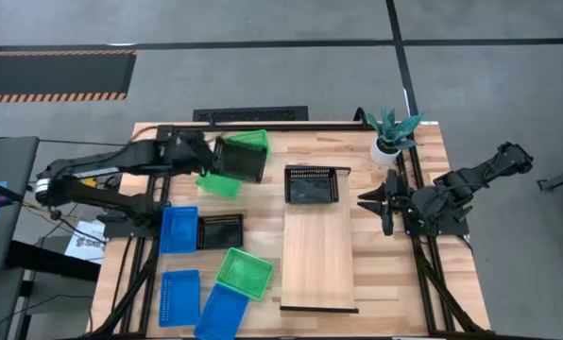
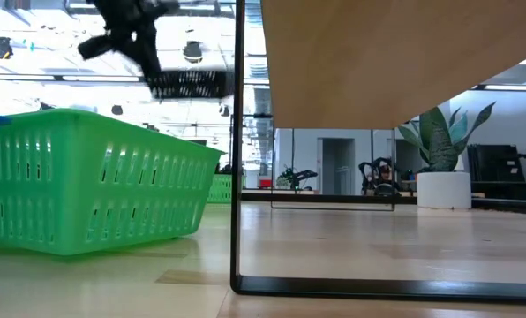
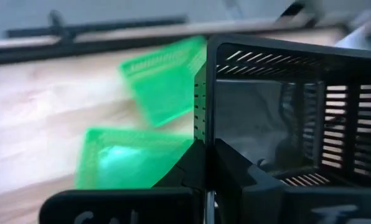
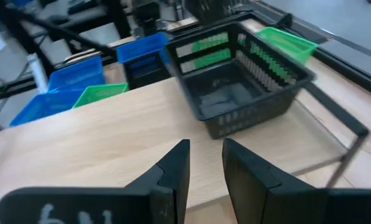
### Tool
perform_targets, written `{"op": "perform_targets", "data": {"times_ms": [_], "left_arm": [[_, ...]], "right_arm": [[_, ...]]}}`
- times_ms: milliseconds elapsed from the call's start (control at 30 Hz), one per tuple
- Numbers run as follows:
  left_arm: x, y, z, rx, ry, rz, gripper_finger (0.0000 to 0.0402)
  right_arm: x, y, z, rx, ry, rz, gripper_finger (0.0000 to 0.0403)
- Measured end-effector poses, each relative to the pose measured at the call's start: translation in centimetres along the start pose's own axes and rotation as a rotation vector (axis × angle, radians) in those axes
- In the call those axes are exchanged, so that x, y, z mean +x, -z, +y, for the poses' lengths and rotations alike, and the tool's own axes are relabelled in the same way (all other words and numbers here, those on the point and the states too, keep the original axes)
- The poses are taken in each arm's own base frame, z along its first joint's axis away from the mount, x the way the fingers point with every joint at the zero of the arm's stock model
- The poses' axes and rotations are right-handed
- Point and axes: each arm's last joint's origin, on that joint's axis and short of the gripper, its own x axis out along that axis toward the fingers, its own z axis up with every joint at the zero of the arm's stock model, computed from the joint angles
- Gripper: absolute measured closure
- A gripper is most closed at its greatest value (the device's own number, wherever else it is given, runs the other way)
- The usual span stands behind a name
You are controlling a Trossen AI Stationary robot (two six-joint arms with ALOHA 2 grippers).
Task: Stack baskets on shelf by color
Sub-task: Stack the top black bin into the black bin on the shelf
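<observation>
My left gripper [image 1: 209,159] is at the table's far left, shut on a black basket [image 1: 242,161] that it holds in the air [image 2: 188,84]. Beside and below it, two green baskets [image 1: 250,141] [image 1: 217,184] lie on the table. Another black basket [image 1: 312,184] stands on the far end of the pale shelf [image 1: 317,260]. A third black basket [image 1: 221,229], several blue ones [image 1: 179,229] and a green one [image 1: 245,272] lie on the near left of the table. My right gripper [image 1: 368,201] hovers open to the right of the shelf, with nothing between its fingers [image 4: 205,155]. My left gripper pinches one wall of the black basket close to a corner [image 3: 203,134], between its two fingers. The fingers come slanting down from the table's left. The basket is lifted clear of the table and tilted, reaching out beyond the fingers toward the shelf.
A potted plant [image 1: 392,132] stands at the far right corner. Thin black rails [image 1: 319,309] close the shelf's short ends. In the low view a green basket [image 2: 86,177] fills the near left, and the shelf board [image 2: 378,62] spans overhead.
</observation>
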Motion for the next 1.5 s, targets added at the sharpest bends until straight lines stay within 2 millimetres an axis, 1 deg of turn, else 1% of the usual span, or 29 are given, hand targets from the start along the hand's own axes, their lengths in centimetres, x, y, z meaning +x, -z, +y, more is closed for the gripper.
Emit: {"op": "perform_targets", "data": {"times_ms": [133,233,367,500,600,700,867,967,1133,1233,1300,1500], "left_arm": [[-2.4,-1.4,-1.6,-0.087,0.187,-0.107,0.0401],[-3.1,-2.0,-3.3,-0.114,0.277,-0.142,0.0401],[-2.7,-2.2,-6.4,-0.1,0.32,-0.147,0.0401],[-1.7,-1.6,-10.4,-0.067,0.333,-0.102,0.0401],[-1.3,-1.2,-13.0,-0.056,0.306,-0.055,0.0401],[-0.8,-0.7,-15.0,-0.076,0.262,-0.006,0.0401],[0.0,0.5,-18.5,-0.112,0.283,0.026,0.0401],[1.1,1.3,-19.3,-0.125,0.247,0.063,0.0401],[2.6,2.3,-19.2,-0.216,0.155,0.101,0.0401],[2.7,2.4,-19.2,-0.221,0.149,0.091,0.0401],[2.5,2.2,-19.2,-0.257,0.151,0.082,0.0401],[2.4,2.6,-19.3,-0.296,0.16,0.142,0.0401]], "right_arm": [[0.0,0.1,-0.1,0.028,0.025,-0.004,0.0285],[0.0,0.1,-0.2,0.023,0.039,-0.006,0.0285],[0.0,0.1,-0.3,0.039,0.068,-0.022,0.0285],[0.0,0.1,-0.3,0.041,0.079,-0.026,0.0285],[0.0,0.2,-0.4,0.031,0.087,-0.014,0.0285],[0.0,0.3,-0.5,0.022,0.095,-0.002,0.0285],[-0.1,0.6,-0.7,-0.001,0.111,0.023,0.0285],[-0.1,0.8,-0.8,-0.013,0.119,0.036,0.0285],[-0.1,0.9,-0.9,-0.026,0.127,0.05,0.0285],[-0.1,1.0,-0.9,-0.03,0.127,0.057,0.0285],[-0.2,1.1,-1.0,-0.036,0.13,0.065,0.0285],[-0.2,1.2,-1.1,-0.042,0.138,0.078,0.0285]]}}
